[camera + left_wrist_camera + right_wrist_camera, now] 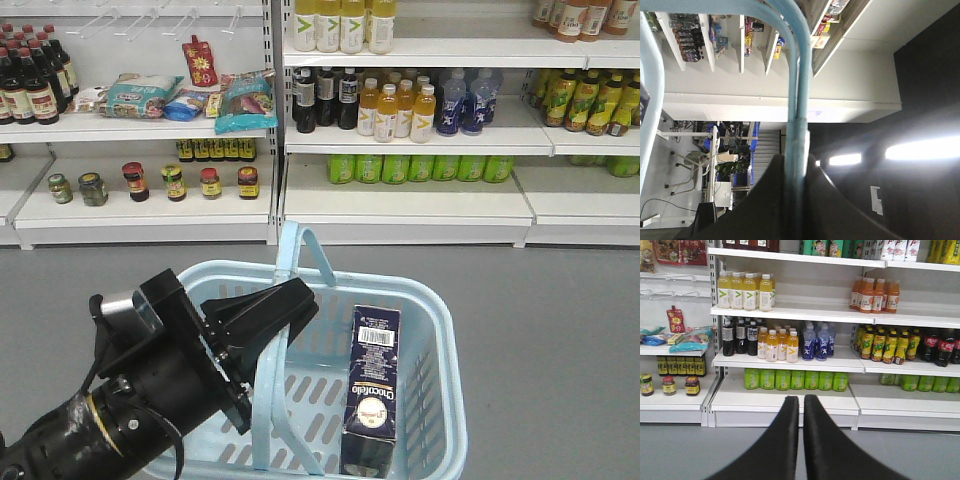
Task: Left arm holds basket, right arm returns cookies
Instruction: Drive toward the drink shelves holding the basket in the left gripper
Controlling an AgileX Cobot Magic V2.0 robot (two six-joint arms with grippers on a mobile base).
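Observation:
The light blue basket sits low in the exterior view, in front of the shelves. The cookies, a tall dark navy box with a white barcode, stand upright inside it on the right side. My left gripper comes in from the lower left and is shut on both hoop handles. In the left wrist view the handles run straight down between the closed black fingers of the left gripper. My right gripper shows only in its own view. It is shut with nothing in it and points at the drink shelves.
White store shelves stand behind the basket, holding bottled drinks, green bottles, jars and snack packs. Grey floor lies between the basket and the shelves.

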